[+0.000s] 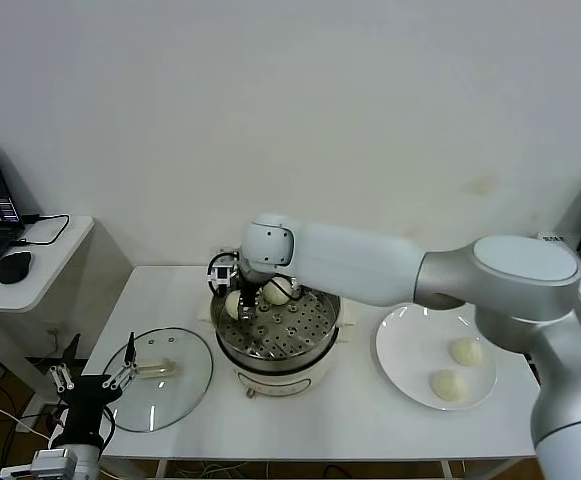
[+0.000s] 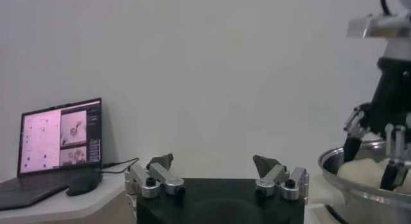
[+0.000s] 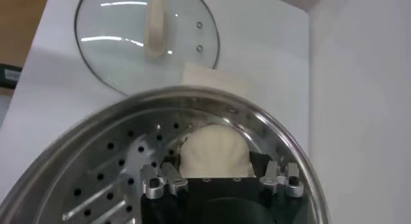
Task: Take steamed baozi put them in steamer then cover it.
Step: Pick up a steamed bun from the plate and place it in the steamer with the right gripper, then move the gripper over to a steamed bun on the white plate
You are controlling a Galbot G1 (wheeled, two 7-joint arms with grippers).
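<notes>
**A:** Baozi placement first — where is the one you are handling?

**Me:** My right gripper (image 1: 249, 303) is down inside the steamer (image 1: 322, 340), at its far-left edge, and its fingers (image 3: 168, 179) stand on either side of a baozi (image 3: 214, 151) resting on the perforated tray (image 3: 122, 180). Whether they are gripping it or have let go, I cannot tell. A second bun (image 1: 278, 290) sits just beside it in the pot, and two more (image 1: 466, 351) wait on the white plate (image 1: 402, 355) to the right.

**A:** How would you finish this step well?

**Me:** I judge the dough soft and easily dented, so I would spread the fingers fully, then lift straight up without dragging it against its neighbour or the steel wall.

**A:** And the rest?

**Me:** Smooth, rounded cream buns; a shiny round steel pot with punched holes on a cream base. The glass lid (image 1: 185, 385) lies flat on the counter (image 1: 360, 430) to the left. My left gripper (image 1: 92, 378) waits near it, fingers spread wide
</notes>
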